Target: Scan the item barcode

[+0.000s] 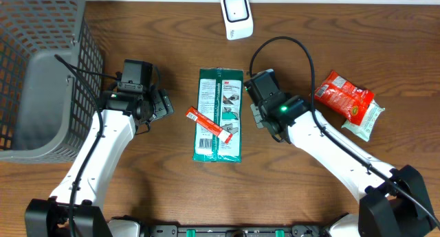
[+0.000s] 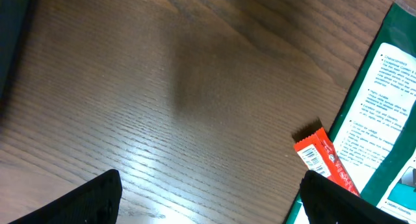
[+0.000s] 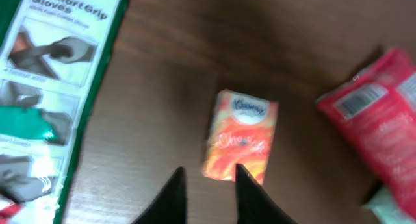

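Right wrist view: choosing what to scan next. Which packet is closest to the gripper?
The small orange Kleenex pack, just ahead of the right gripper; the green glove pack and red bag lie off to either side.

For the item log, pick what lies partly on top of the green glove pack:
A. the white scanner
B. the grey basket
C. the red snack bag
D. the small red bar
D: the small red bar lies slanted across the left edge of the green glove pack, one end on the pack and the other on the wood.
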`<state>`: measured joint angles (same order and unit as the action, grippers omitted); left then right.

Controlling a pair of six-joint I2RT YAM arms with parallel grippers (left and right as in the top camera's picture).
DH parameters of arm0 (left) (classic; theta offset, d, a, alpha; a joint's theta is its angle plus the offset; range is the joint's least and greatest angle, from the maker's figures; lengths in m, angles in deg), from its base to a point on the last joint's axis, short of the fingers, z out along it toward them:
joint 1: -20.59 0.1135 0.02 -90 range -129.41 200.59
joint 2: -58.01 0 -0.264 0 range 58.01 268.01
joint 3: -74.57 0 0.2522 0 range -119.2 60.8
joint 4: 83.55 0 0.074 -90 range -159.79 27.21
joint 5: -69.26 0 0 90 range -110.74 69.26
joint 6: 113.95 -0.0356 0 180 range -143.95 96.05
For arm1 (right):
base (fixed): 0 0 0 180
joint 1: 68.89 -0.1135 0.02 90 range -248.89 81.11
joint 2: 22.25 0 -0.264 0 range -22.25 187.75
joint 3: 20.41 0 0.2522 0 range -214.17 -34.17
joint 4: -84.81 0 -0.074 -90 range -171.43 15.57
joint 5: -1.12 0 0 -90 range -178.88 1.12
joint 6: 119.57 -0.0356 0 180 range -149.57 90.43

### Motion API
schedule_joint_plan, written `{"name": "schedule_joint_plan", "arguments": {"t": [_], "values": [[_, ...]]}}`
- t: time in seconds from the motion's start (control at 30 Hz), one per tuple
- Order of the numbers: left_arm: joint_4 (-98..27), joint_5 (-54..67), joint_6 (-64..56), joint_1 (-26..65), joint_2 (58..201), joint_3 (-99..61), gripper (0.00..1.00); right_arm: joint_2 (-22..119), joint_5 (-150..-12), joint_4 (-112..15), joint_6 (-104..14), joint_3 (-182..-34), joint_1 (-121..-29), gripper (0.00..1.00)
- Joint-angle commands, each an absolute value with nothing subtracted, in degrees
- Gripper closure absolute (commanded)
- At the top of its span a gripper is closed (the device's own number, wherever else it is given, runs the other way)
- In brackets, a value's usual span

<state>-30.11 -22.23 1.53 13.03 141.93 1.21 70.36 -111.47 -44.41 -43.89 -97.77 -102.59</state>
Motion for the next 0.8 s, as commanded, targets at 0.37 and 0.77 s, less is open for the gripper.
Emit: {"name": "schedule_joint_plan", "arguments": {"t": [0.37,0.77], "values": [[-30.0,-22.7,1.6,13.2,142.2,0.6,0.11,71.0,-69.8,-39.3,-39.2,-97.4,-73.6,0.62],[-30.0,-22.7,1.6,13.2,142.2,0.6,0.12,76.3,-59.4,-53.6,-37.7,-89.0,-68.5,0.63]]}}
